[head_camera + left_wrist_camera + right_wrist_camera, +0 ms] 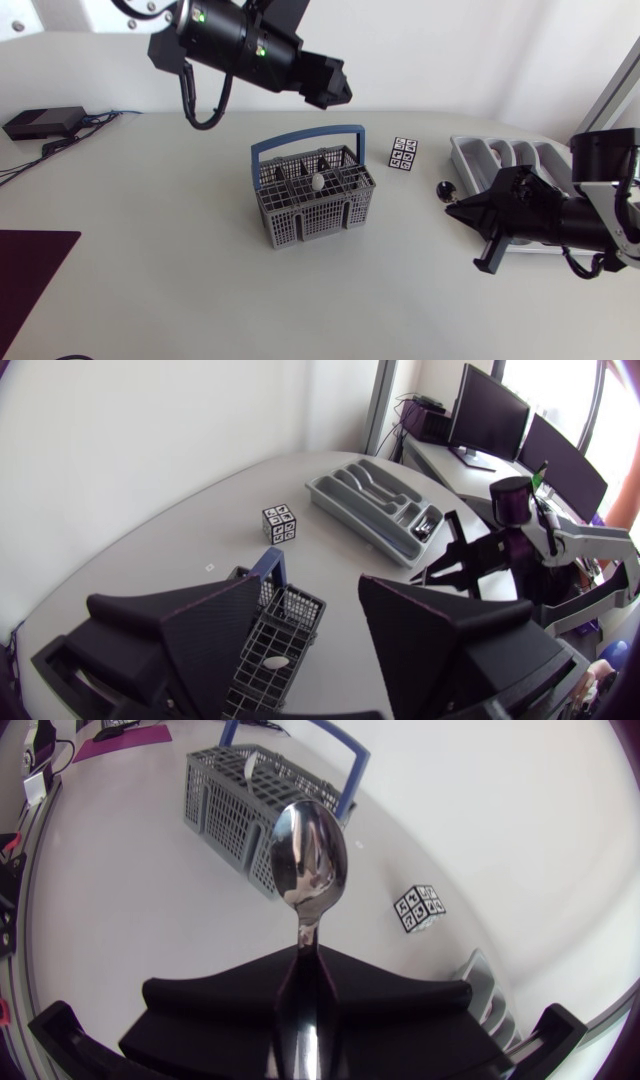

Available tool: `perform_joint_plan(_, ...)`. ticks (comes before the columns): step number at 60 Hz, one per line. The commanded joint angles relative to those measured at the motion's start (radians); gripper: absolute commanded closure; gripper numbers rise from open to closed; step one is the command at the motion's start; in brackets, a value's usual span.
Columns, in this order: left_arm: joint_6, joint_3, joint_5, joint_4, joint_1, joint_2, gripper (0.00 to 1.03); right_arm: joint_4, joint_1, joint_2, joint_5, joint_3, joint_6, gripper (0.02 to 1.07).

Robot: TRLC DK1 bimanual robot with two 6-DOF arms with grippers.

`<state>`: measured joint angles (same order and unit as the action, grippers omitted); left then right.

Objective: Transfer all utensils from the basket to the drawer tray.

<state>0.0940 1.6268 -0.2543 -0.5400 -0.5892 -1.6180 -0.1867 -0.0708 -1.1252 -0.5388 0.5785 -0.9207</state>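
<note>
Right wrist view shows a shiny metal spoon [308, 860] pinched by its handle between the closed fingers of the right gripper [302, 970], with its bowl pointing ahead. In the head view the spoon is between the grey plastic basket with blue handle [300, 225], where one utensil stands, and the grey drawer tray [500, 152]. The left gripper [312, 595] is above the basket, fingers wide apart, holding nothing.

Grey basket [310, 222] (upright), grey tray [478, 152], gripped spoon [308, 860]
</note>
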Motion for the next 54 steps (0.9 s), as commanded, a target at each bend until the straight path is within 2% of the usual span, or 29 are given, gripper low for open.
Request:
perform_joint_plan(1, 0.041, -0.079, 0.032, 0.029, 0.003, 0.041, 0.30, -0.060, -0.123, -0.100, -0.066, 0.055, -0.184, 1.01)
perform_joint_plan(6, 0.066, -0.124, 0.078, 0.057, 0.003, 0.053, 0.29, -0.129, -0.227, -0.191, -0.102, 0.113, -0.322, 1.01)
perform_joint_plan(13, 0.130, -0.191, 0.199, 0.086, -0.023, 0.067, 0.29, -0.229, -0.353, -0.320, -0.119, 0.208, -0.512, 1.01)
perform_joint_plan(20, 0.184, -0.300, 0.328, 0.199, -0.032, 0.101, 0.27, -0.339, -0.452, -0.455, -0.110, 0.330, -0.690, 1.01)
perform_joint_plan(39, 0.182, -0.459, 0.329, 0.267, 0.022, 0.179, 0.24, -0.435, -0.601, -0.759, 0.046, 0.641, -0.943, 1.01)
perform_joint_plan(54, 0.179, -0.521, 0.331, 0.290, 0.031, 0.225, 0.21, -0.438, -0.647, -0.884, 0.148, 0.738, -1.035, 1.01)
